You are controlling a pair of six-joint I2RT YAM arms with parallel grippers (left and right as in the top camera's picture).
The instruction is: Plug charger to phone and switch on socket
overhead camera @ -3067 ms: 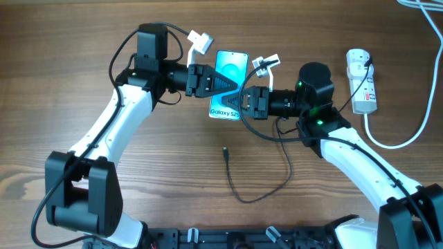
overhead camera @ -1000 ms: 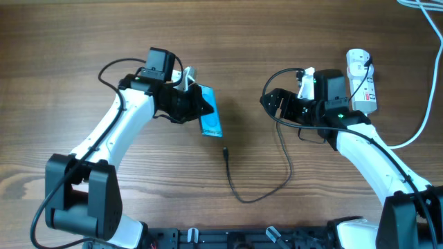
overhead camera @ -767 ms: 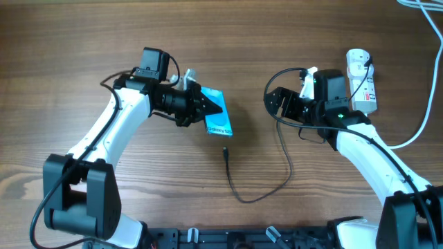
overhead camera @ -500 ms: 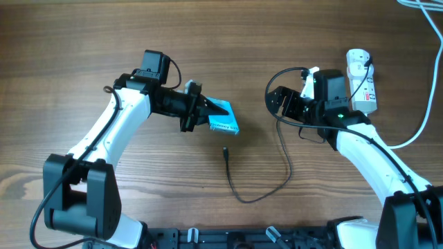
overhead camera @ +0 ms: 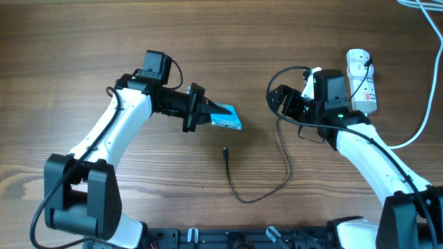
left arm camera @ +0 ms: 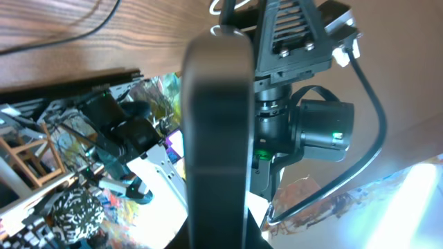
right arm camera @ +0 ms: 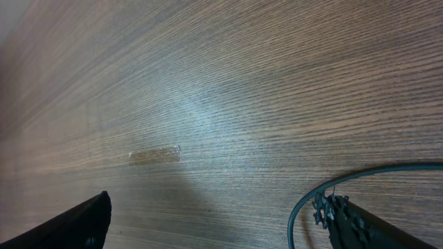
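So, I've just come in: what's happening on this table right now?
The left gripper holds the phone, tipped on its edge. The right gripper is open and empty, between the phone and the socket. The charger lies loose on the table, its plug tip just below the phone in the overhead view and not yet plugged in.

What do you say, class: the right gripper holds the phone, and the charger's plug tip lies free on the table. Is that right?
No. The left gripper holds the phone, as the overhead view shows; the right gripper is open. The charger's plug tip does lie free on the table.
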